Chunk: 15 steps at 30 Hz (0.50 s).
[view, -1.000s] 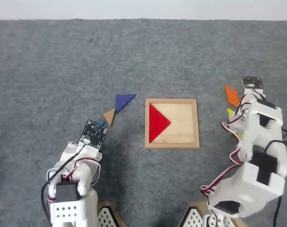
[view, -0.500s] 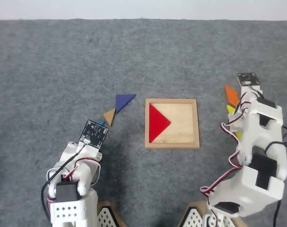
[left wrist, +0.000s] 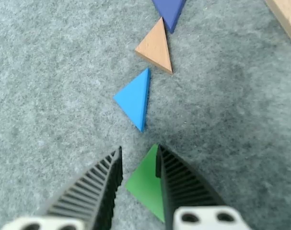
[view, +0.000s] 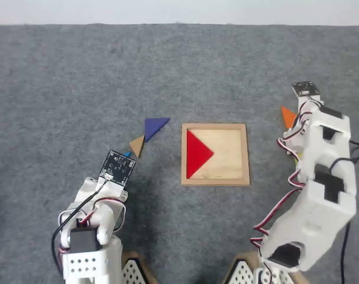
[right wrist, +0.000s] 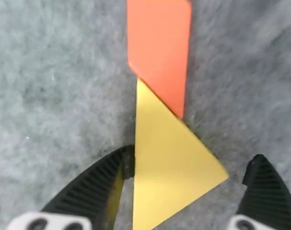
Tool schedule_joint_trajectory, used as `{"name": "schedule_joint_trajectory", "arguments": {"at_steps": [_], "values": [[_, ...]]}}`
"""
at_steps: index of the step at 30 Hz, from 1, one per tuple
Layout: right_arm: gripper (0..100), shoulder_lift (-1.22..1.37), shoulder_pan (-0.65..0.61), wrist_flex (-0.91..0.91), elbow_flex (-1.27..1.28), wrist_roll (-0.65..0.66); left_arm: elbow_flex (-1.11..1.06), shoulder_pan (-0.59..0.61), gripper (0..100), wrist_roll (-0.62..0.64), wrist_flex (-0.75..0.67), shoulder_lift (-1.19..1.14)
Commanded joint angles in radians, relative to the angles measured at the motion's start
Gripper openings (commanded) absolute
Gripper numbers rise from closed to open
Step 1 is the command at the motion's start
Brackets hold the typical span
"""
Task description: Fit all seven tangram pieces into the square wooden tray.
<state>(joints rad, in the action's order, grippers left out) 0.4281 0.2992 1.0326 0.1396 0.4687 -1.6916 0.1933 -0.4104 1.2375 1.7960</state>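
Green triangle [left wrist: 145,186] partly behind left arm's right pincer

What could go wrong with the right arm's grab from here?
The right gripper stands open around the yellow triangle, which touches the orange piece; closing could shove that piece too. The triangle lies flat on the grey mat, so the fingers may slide off its slanted edges.

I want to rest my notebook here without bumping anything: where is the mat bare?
The far stretch of grey mat beyond the wooden tray is bare, as is the near strip between the left arm and the right arm. Crowded: left of the tray, the dark blue triangle and tan triangle; right of it, the orange piece.
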Motion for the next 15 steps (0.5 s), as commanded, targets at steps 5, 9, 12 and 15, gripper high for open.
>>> {"name": "schedule_joint_trajectory", "arguments": {"at_steps": [5,9,12,15], "values": [[26.7,0.008,-0.007,0.028,-0.031,-0.060,0.007,0.003,11,-0.006,0.003,0.020],[26.3,0.008,-0.004,0.038,-0.031,-0.068,0.007,0.003,11,-0.006,0.003,0.020],[26.2,0.008,-0.001,0.054,-0.031,-0.110,0.007,0.003,11,-0.006,0.003,0.020],[24.3,-0.001,0.002,0.054,-0.031,-0.140,0.007,0.003,11,-0.006,0.003,0.020]]}}
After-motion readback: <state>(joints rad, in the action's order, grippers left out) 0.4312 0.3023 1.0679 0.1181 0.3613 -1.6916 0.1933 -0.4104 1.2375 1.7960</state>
